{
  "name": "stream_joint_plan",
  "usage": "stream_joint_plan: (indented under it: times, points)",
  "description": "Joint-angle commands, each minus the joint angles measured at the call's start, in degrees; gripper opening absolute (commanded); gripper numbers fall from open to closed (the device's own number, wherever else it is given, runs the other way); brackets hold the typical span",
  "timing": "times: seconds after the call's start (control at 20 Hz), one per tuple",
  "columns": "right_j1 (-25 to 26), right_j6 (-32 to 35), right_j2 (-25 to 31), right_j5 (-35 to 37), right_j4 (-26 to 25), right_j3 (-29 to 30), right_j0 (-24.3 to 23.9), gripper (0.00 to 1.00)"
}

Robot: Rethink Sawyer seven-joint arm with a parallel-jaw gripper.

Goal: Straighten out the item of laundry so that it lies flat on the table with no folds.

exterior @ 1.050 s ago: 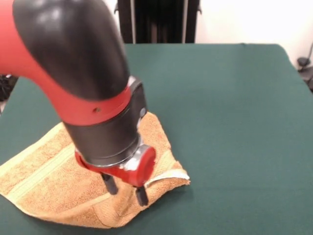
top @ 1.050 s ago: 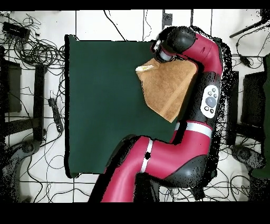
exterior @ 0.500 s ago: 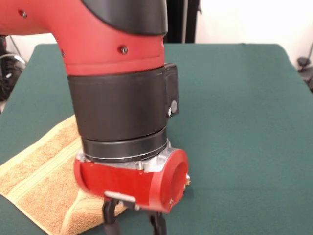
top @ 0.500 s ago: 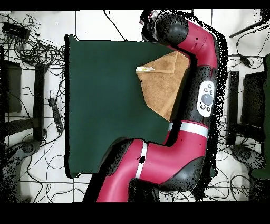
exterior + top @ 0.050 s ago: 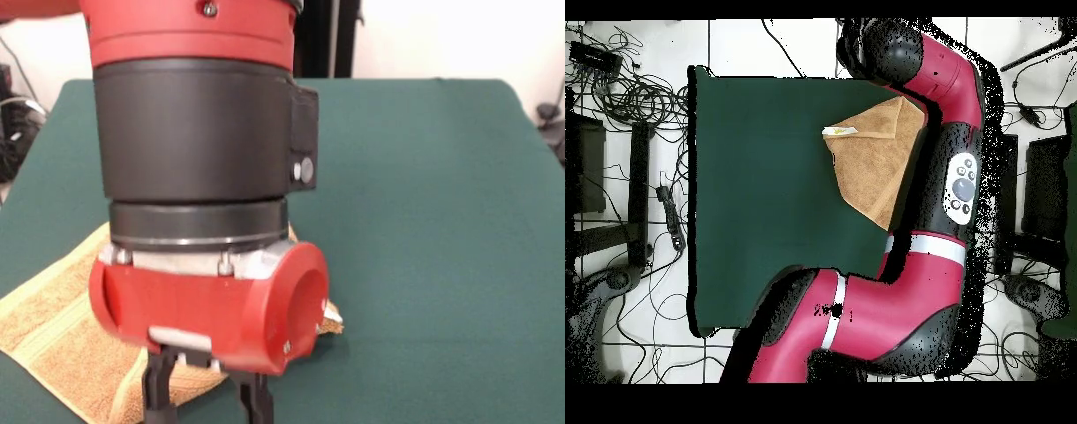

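towel [image 5: 53,336] on table [image 5: 424,221], front-left | pincer [image 5: 205,402] at near edge, before towel

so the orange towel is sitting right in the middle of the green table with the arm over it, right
Not quite. The overhead view shows the orange-tan towel lying at one corner of the green table, against its edges, not in the middle. The rest holds: the red and black arm does reach over it, with the gripper near the towel's edge.
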Motion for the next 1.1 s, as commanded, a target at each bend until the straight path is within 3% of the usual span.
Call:
stream_joint_plan:
  times: [0.05,0.5,0.7,0.9,1.1]
  points:
    - [-3.90,8.04,-4.21,16.93,-4.12,16.82,4.13,1.00]
    - [-1.33,15.03,-8.69,33.51,-4.22,13.88,5.24,1.00]
    - [-1.03,14.87,-8.86,32.16,-4.40,14.42,5.20,1.00]
    - [-2.04,12.12,-7.34,22.09,-5.16,18.92,4.85,1.00]
    - [-2.39,9.73,-6.70,18.23,-5.84,20.22,4.34,1.00]
